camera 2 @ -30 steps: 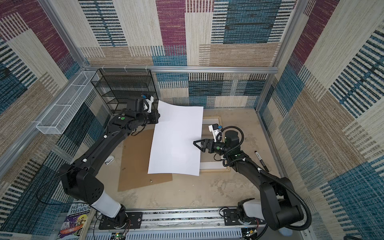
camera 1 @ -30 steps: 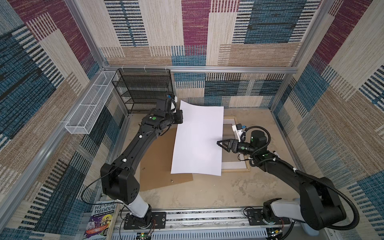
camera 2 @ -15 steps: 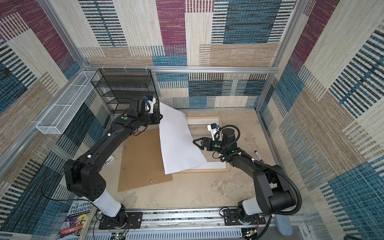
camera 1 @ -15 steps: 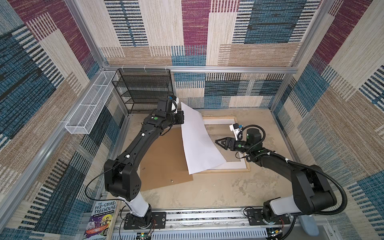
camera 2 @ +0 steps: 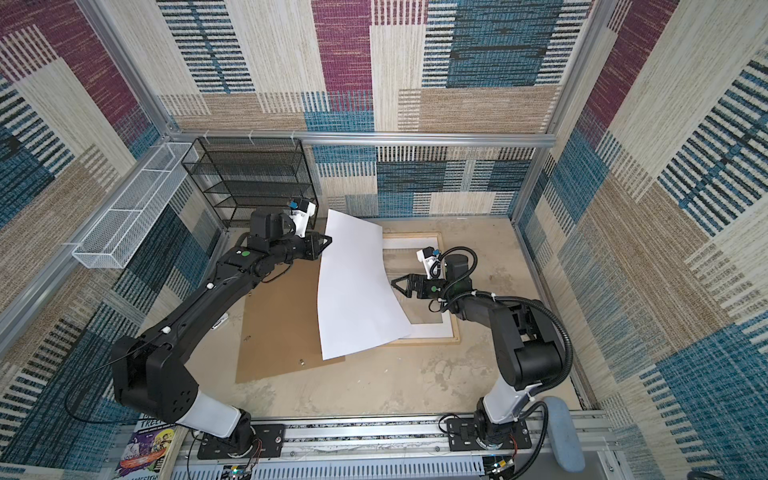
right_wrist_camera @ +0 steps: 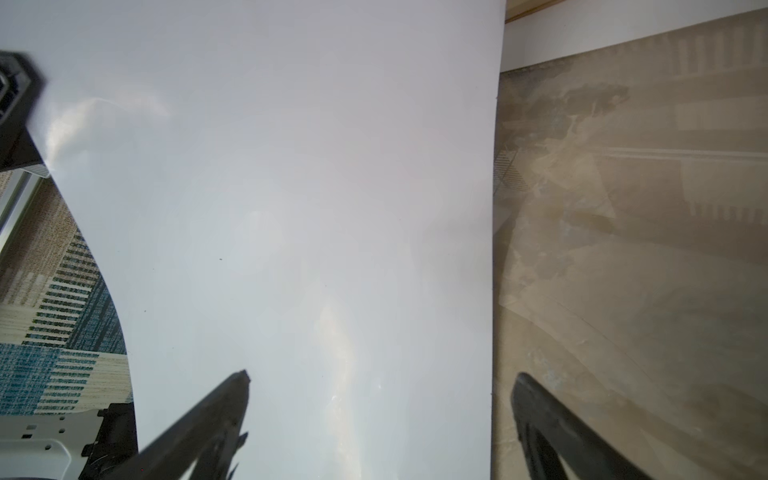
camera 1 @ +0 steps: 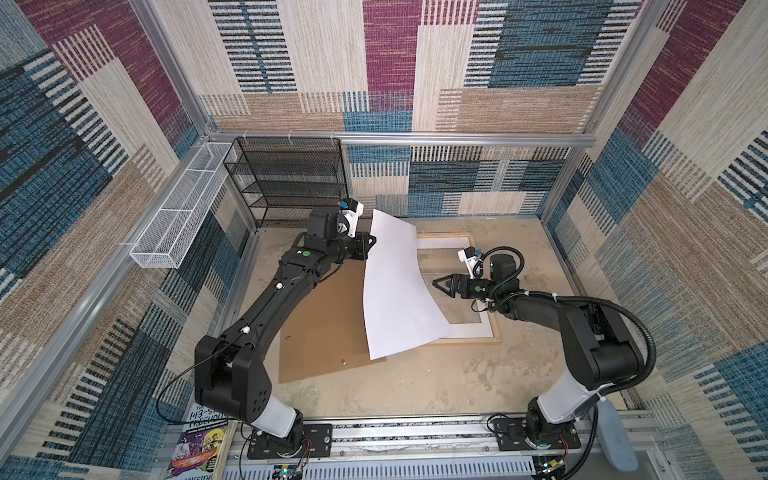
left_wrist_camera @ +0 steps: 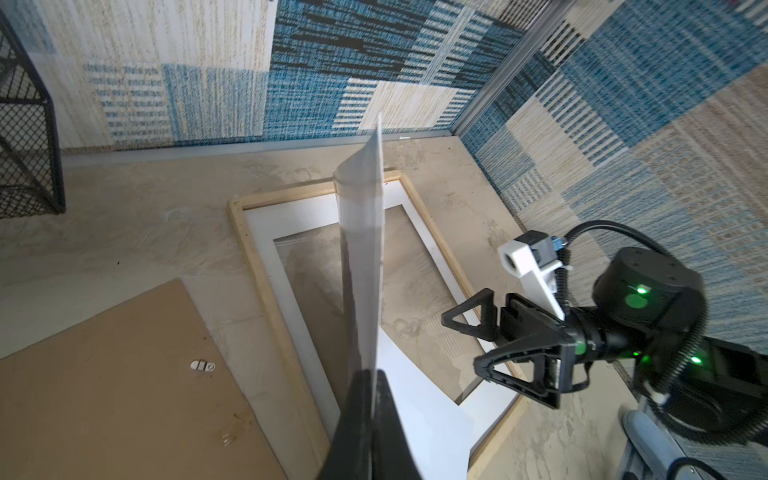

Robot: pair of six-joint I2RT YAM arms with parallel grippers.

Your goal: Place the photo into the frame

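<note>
The photo [camera 1: 399,286] [camera 2: 353,286] shows only its blank white back and hangs bowed and tilted. My left gripper [camera 1: 372,241] [camera 2: 328,240] is shut on its far left edge; the left wrist view sees the sheet [left_wrist_camera: 361,249] edge-on, pinched in that gripper [left_wrist_camera: 372,374]. The photo's low end reaches over the left side of the pale wood frame [camera 1: 469,341] [camera 2: 432,341] [left_wrist_camera: 266,270], which lies flat on the table. My right gripper [camera 1: 439,287] [camera 2: 399,287] [right_wrist_camera: 380,376] stands open over the frame, just off the photo's [right_wrist_camera: 291,187] right edge, holding nothing.
A white mat [camera 1: 465,330] with a cut-out window lies inside the frame. A brown backing board [camera 1: 324,324] lies left of it, partly under the photo. A black wire shelf [camera 1: 286,178] and a white wire basket [camera 1: 183,208] stand at the back left. A book [camera 1: 199,440] sits at the front left.
The left gripper has swung the photo from face-on to tilted, uncovering more of the frame. The right gripper has opened slightly wider and stays by the sheet's right edge.
</note>
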